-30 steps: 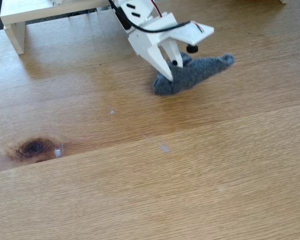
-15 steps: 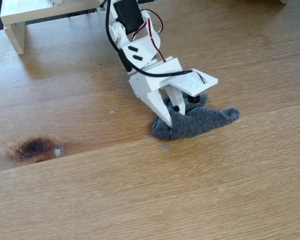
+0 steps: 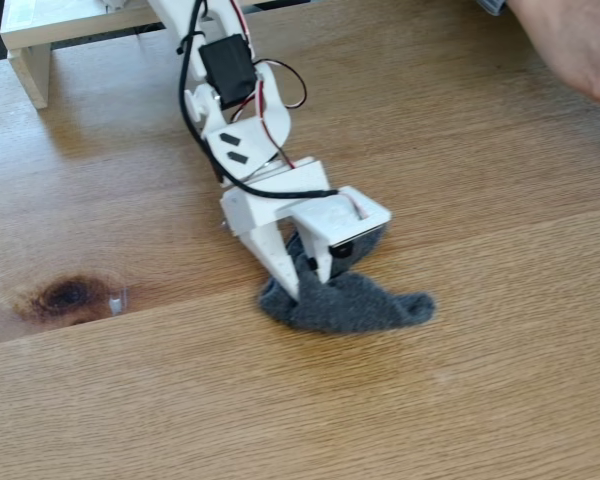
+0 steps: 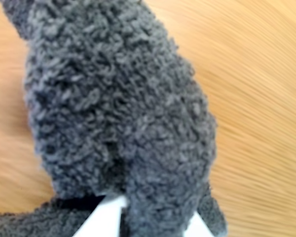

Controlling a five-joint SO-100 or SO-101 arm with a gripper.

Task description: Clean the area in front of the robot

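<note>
Wrist close-up: I see the grey fuzzy cloth [image 4: 118,113] bulking over most of this view, with two white fingertips [image 4: 101,219] poking in from 6 o'clock, one on each side of a fold of it.
Pincer: I read the gripper [image 3: 302,283] as clenched on the grey fuzzy cloth, its pointed white tips dug into the fabric in the fixed view.
Cloth: in the fixed view the grey fuzzy cloth [image 3: 355,305] lies pressed on the wood just below the middle, a tail of it trailing toward 3 o'clock.
Area: the oak tabletop [image 3: 460,400] runs across the whole fixed view; I see bare grain at 6 o'clock, nearest the camera, and a plank seam [image 3: 540,228] crossing from 9 o'clock up toward 3 o'clock, passing under the cloth.
Knot: a dark knot [image 3: 68,296] sits at 9 o'clock, just above the seam, well apart from the cloth.
Robot: the white arm [image 3: 245,135] leans down from 12 o'clock to the cloth, with a black servo block [image 3: 228,65] and thin black and red cables [image 3: 195,130] along it.
Frame: a white wooden frame [image 3: 30,40] stands at 11 o'clock, behind the arm.
Person: a hand [image 3: 575,45] enters at 1 o'clock, blurred, above the far table and clear of the arm.
</note>
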